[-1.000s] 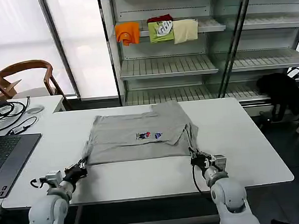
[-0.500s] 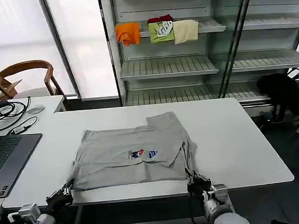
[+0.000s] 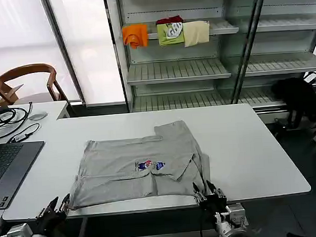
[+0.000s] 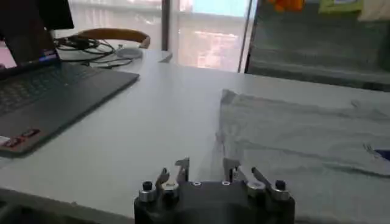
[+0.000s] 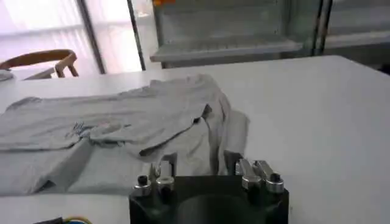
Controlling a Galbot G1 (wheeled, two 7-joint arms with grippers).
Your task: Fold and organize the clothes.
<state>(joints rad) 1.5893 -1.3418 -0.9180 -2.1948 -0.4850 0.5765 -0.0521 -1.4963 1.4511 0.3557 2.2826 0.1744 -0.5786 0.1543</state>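
Observation:
A light grey shirt [image 3: 145, 165] lies flat on the white table [image 3: 246, 156], its hem along the front edge and a small multicolour print [image 3: 150, 165] facing up. One side is folded over near the right. My left gripper [image 3: 55, 204] hangs open just off the table's front edge by the shirt's left hem corner, holding nothing. My right gripper [image 3: 208, 190] is open by the right hem corner. In the left wrist view the gripper [image 4: 206, 169] faces the shirt [image 4: 292, 134] across bare table. In the right wrist view the gripper [image 5: 198, 163] faces the shirt [image 5: 122, 131].
A laptop [image 3: 10, 162] and cables [image 3: 10, 118] sit on the left table, with a wooden chair [image 3: 24, 78] behind. The shelf unit [image 3: 198, 67] holds small orange [image 3: 135, 34], green and cream garments. A black heap of cloth [image 3: 299, 96] lies at right.
Both grippers dragged the shirt toward the front edge, then let go of its hem corners, opened, and rose slightly just off the table edge. The shirt now rests still.

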